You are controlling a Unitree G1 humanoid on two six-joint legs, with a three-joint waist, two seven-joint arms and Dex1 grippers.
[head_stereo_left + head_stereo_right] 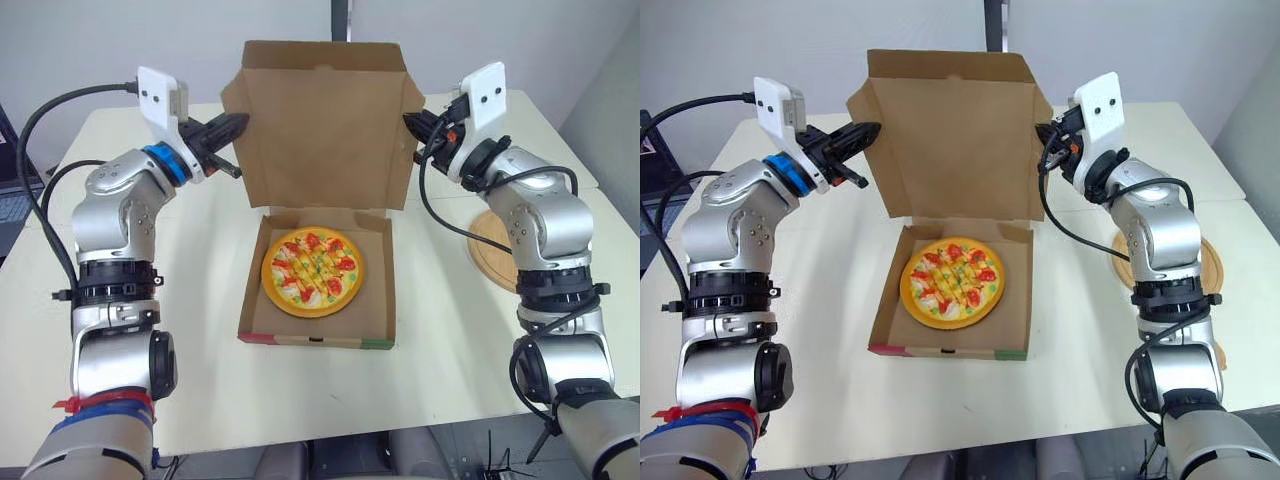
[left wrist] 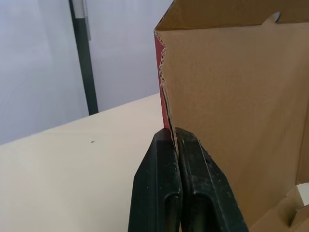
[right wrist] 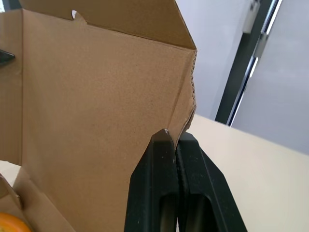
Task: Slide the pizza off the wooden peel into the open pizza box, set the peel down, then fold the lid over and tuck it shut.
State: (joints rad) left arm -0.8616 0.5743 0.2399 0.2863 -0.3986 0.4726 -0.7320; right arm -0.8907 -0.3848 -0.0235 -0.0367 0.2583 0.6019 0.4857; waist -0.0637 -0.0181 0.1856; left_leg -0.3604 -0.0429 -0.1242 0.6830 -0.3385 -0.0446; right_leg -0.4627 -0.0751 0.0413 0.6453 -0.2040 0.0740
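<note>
The pizza [image 1: 313,271] lies flat inside the open cardboard box [image 1: 253,300] in the middle of the table. The box lid [image 1: 325,130] stands upright behind it. My left gripper [image 1: 238,125] is at the lid's left side flap; in the left wrist view its fingers [image 2: 159,183] are shut on the flap's edge [image 2: 166,104]. My right gripper [image 1: 408,120] is at the lid's right side flap, and the right wrist view shows it [image 3: 176,136] shut on that flap [image 3: 186,113]. The round wooden peel [image 1: 1212,262] lies on the table at the right, partly hidden by my right arm.
The cream table [image 1: 200,330] reaches past the box on all sides. A seam at the right [image 1: 1240,198] marks a second tabletop. A dark post [image 1: 994,25] stands against the wall behind the lid.
</note>
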